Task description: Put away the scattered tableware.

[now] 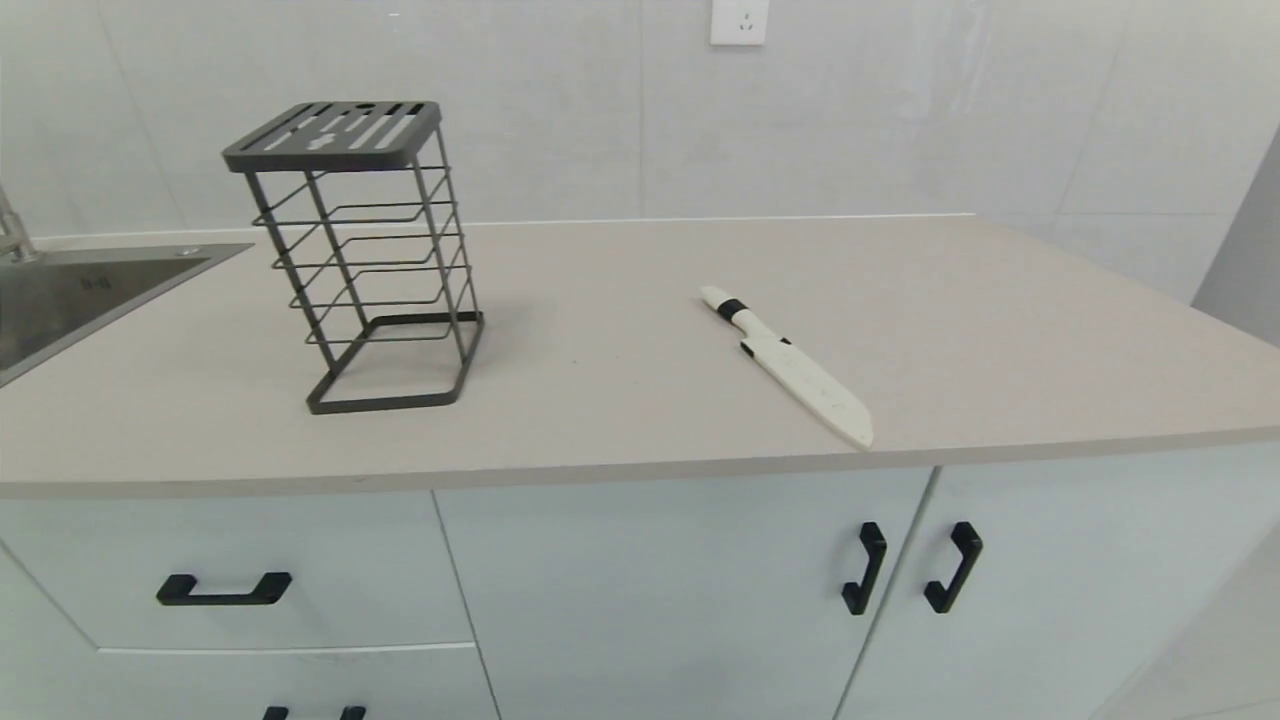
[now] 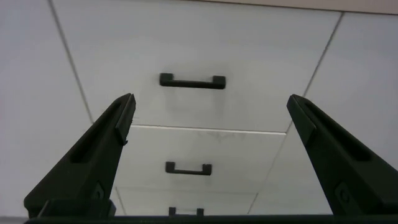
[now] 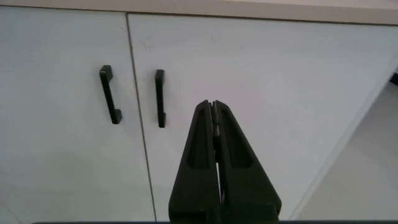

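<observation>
Pale grey countertop [image 1: 620, 360] against a tiled wall, and on it stands the landmark for everything else, a dark wire rack [image 1: 360, 260], upright, its flat top cut with slots, which looks made to take blades dropped in from above. To the right of the rack and well apart from it lies the knife [image 1: 790, 365], cream with black bands on the handle. It's flat on the counter, handle angled toward the wall, blade tip pointing at the front edge and close to it, so it reads as the piece to be put away. Left of the rack, a steel sink [image 1: 60, 300] is set into the counter. Behind the rack and to its right, high on the wall, sits a white socket [image 1: 740, 20]. Both arms are held level, above the countertop's height and facing the cabinet fronts, apparently parked before any reach. The left gripper [image 2: 210, 102] has its jaws spread wide with nothing between them, looking at a black drawer handle [image 2: 192, 81]. The right gripper [image 3: 214, 106] has its jaws pressed together, empty, looking at a pair of upright door handles [image 3: 160, 98]. As for writing, there's a faint mark on the sink, too small to make out, and nothing else is legible.
</observation>
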Available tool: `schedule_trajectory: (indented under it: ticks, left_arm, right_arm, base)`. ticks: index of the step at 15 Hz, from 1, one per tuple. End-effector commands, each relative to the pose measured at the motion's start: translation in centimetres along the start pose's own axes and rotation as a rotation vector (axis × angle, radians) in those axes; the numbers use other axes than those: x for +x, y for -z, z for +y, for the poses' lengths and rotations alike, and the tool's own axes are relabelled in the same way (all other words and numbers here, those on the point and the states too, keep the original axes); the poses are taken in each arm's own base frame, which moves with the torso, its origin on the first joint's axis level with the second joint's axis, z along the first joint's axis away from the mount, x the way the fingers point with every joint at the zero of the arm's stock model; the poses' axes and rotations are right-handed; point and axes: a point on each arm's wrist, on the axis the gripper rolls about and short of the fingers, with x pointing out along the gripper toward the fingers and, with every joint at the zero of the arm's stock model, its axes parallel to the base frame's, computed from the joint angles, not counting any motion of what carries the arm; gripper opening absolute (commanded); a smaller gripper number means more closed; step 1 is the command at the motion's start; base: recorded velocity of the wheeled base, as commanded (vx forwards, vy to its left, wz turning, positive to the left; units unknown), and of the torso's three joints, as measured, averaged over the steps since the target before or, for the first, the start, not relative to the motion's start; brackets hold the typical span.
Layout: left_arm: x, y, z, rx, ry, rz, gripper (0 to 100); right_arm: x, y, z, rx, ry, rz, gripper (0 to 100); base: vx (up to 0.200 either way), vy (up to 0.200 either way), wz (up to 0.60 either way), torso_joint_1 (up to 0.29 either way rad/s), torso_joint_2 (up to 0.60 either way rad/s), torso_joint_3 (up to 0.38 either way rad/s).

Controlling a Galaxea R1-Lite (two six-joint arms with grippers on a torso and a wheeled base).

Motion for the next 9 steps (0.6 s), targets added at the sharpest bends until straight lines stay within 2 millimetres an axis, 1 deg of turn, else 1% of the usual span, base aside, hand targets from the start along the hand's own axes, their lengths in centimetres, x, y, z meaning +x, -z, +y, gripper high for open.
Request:
schedule_trajectory:
  ticks: [1,3,6,9]
  left_arm:
    - [0.01,-0.01,0.00,0.000,-0.001,0.000,100]
    - [0.01,-0.01,0.00,0.000,-0.001,0.000,100]
    - [0.01,-0.01,0.00,0.000,-0.001,0.000,100]
    - [0.01,-0.01,0.00,0.000,-0.001,0.000,100]
  right_arm:
    - [0.01,-0.01,-0.01,0.000,-0.003,0.001,0]
    - [0.01,-0.01,-0.01,0.000,-0.003,0.001,0]
    - [0.01,-0.01,-0.01,-0.002,-0.003,0.001,0]
    - [0.01,0.01,0.00,-0.002,-0.003,0.003,0]
  base:
    - [0.000,-0.200,0.00,0.017,0.00,-0.002]
    - [0.000,-0.200,0.00,-0.002,0.00,0.000]
    - [0.000,0.000,0.00,0.000,0.00,0.000]
    - [0.000,0.000,0.60,0.001,0.01,0.001]
